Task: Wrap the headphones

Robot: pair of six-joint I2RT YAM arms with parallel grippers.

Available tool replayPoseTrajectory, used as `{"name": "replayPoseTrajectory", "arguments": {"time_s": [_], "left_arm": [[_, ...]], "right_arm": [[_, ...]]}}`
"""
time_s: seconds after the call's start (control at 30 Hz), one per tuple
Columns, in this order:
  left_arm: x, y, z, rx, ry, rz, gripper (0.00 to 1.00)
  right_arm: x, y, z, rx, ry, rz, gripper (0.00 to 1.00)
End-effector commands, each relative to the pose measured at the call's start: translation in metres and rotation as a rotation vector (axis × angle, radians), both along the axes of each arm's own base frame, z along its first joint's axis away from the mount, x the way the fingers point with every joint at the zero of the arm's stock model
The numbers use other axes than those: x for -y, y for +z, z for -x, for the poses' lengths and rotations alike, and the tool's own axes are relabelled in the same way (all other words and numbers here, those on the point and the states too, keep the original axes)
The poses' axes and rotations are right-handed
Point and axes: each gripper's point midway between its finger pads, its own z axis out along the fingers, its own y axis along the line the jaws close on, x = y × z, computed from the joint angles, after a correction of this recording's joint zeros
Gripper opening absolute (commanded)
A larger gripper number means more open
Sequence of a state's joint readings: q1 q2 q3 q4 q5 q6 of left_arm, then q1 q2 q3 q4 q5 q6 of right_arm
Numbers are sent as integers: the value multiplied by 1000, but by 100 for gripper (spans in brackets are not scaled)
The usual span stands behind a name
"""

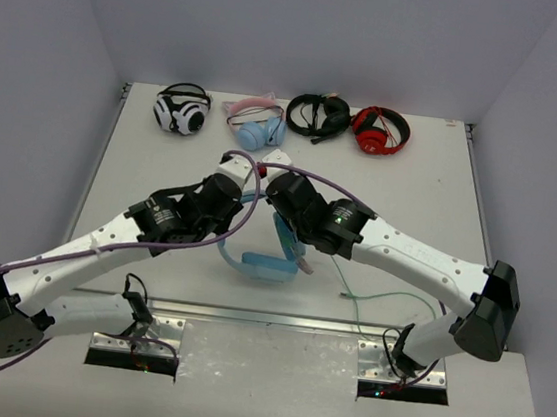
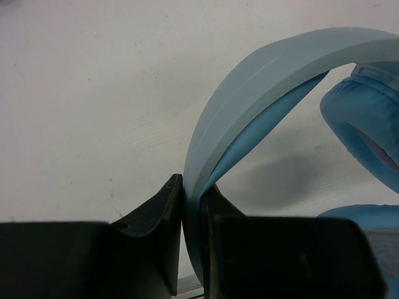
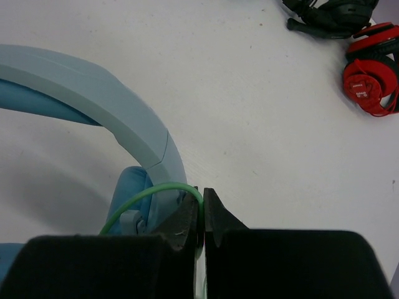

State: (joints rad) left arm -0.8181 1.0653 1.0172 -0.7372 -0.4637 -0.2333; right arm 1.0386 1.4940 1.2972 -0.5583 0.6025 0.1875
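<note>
Top external: caught the left arm (image 1: 157,217) and the right arm (image 1: 395,247) meeting wrist to wrist over mid-table, with the light-blue headphones (image 1: 262,265) lying beneath and between them. Showed the pale-green cable (image 1: 379,299) trailing loose toward the near right, close to the right arm's base. Left open table (image 1: 142,173) to either side. Found tighter limits at the far edge, lined by a white-and-black headset (image 1: 181,110), a cat-ear pair (image 1: 258,126), a black headset (image 1: 317,115) and a red-and-black pair (image 1: 380,132), and at the near edge, bounded by the metal rail (image 1: 276,319).

Left wrist: showed the left gripper (image 2: 193,187) drawn narrow, clamped edge-on across the headband (image 2: 249,93), with an ear cup (image 2: 368,124) just beside to the right. Risked, by this reading, a twist of the band out of so slim a bite under any sideways pull.

Right wrist: showed the right gripper (image 3: 199,193) nearly closed, with the cable arching from the cup into the slit between its jaws. Could not confirm how firmly it was pinched. Judged likeliest to go wrong: a thin cord sliding free during winding, or the slack snagging at the right arm's base. Warned too of wrists knocking together at such close quarters, and of little spare room toward the far row.
</note>
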Motion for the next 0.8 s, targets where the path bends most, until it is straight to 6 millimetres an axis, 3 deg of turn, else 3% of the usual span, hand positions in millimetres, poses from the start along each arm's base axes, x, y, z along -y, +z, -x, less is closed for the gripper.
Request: {"name": "replayPoseTrajectory", "arguments": {"time_s": [0.0,0.07,0.2,0.3,0.33,0.47,0.57,0.63,0.77], "left_arm": [[12,66,-21,188,52,278,0],[7,78,-22,221,56,328,0],[8,80,-20,223,35,356,0],[8,72,-21,207,34,328,0],[10,70,-21,199,21,325,0],[28,65,-15,160,-83,341,0],[34,67,-12,160,-126,358,0],[39,71,-7,164,-162,383,0],[47,87,4,178,-220,457,0]], "right_arm": [[7,-10,9,-21,-3,-1,1],[13,-19,11,-26,-9,15,1],[30,-23,9,-28,-48,2,1],[38,-11,8,-12,-46,-72,1],[32,2,9,13,-15,-132,1],[25,21,11,61,75,-239,3],[24,42,10,104,129,-350,21],[24,47,8,97,183,-422,22],[17,57,19,110,339,-537,38]]}}
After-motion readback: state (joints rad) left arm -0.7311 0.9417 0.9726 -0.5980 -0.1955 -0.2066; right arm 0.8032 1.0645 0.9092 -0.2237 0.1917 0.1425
